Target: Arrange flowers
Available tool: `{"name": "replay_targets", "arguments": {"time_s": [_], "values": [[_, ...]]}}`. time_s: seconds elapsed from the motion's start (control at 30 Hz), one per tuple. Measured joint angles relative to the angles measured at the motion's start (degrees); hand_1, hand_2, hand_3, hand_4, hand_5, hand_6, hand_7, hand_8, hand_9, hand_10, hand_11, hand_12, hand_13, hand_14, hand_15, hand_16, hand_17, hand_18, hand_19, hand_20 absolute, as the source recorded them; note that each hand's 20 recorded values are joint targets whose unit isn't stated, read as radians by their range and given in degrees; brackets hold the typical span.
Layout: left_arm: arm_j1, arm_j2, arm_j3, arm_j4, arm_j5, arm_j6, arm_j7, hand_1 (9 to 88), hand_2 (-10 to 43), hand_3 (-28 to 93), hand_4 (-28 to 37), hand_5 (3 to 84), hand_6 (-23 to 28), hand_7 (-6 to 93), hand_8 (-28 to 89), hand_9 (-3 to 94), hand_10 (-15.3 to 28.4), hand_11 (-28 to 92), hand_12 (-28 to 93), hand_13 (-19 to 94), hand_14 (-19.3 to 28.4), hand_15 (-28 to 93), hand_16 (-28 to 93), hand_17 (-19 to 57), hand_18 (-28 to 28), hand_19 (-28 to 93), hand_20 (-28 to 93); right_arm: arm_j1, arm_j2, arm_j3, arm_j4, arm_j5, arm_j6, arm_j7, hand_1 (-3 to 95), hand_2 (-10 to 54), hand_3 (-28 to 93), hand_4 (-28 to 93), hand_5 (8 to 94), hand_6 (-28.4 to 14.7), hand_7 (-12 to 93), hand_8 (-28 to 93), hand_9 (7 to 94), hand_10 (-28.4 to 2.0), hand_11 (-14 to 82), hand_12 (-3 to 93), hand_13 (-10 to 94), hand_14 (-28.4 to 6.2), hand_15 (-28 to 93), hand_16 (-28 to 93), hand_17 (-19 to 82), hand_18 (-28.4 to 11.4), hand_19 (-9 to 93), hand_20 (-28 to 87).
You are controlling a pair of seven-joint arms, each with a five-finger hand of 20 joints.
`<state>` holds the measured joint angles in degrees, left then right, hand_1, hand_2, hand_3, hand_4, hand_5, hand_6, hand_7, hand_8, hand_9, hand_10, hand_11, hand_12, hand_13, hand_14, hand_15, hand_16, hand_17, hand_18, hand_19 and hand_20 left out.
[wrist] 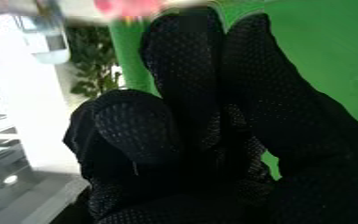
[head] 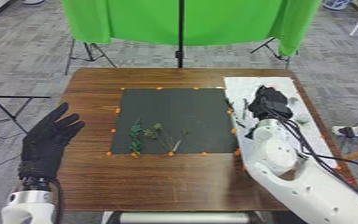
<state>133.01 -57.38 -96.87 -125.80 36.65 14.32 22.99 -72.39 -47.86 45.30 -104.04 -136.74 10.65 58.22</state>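
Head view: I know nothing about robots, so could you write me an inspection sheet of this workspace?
Surface: brown wooden table with a dark mat and, to its right, a white sheet.
Job's things: leafy sprig and thin flower stems on the mat.
Clutter: small orange pieces around the mat's edge.
Hands: left hand left of the mat, fingers open; right hand over the sheet.
Cables: dark cables along the right arm.
Surroundings: green cloth behind the table.
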Motion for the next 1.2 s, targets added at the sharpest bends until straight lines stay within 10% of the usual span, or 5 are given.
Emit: {"name": "replay_targets", "arguments": {"time_s": [0.17,0.43,0.87,1.2], "values": [[0.23,0.16,0.17,-0.01,-0.19,0.08,0.38,25.0,9.4,76,-20.6,39.1,9.8,12.0,-8,37.6,20.3,27,13,26,25.8,54,-7,-8.3,23.5,49,25,0.31,-0.75,4.43,-3.11,3.04,-7.80,0.23,35.2,-5.7,76,-24,76.2,-8.6,20,-10,74.5,-19.1,43.9,18.7,71,-14.2,76,14,39,-28.1,93,50],[-0.10,0.47,0.88,0.08,-0.32,0.10,0.60,25.0,9.3,76,-20.5,39.1,9.8,12.0,-8,37.6,20.4,27,13,26,25.8,53,-7,-8.3,23.5,49,25,6.34,-4.92,-0.15,2.85,10.22,-17.57,2.76,26.7,-6.5,71,-24,61.3,-18.5,8,-9,57.2,-27.6,44.8,16.5,57,-21.4,80,9,34,-28.4,93,45],[-1.96,0.64,1.42,0.61,-0.27,-0.14,-0.32,25.0,9.3,76,-20.5,39.3,9.9,11.9,-8,37.6,20.4,27,13,26,25.8,54,-7,-8.3,23.5,49,25,12.04,-13.09,-4.78,14.48,11.29,-23.93,8.12,28.0,-9.3,70,-25,58.6,-21.5,6,-9,51.9,-28.4,46.1,16.8,52,-22.6,83,6,31,-28.4,93,44],[-3.70,0.25,1.52,1.29,-0.05,-1.11,-1.89,24.9,9.3,76,-20.6,39.3,9.9,12.1,-8,37.6,20.4,27,13,26,25.9,54,-7,-8.3,23.5,49,25,15.88,-10.66,-15.43,16.10,3.38,-21.63,3.64,57.3,-9.5,65,-28,87.5,-1.9,18,4,87.9,-10.1,36.5,27.8,77,-8.1,74,16,39,-27.6,93,47]]}}
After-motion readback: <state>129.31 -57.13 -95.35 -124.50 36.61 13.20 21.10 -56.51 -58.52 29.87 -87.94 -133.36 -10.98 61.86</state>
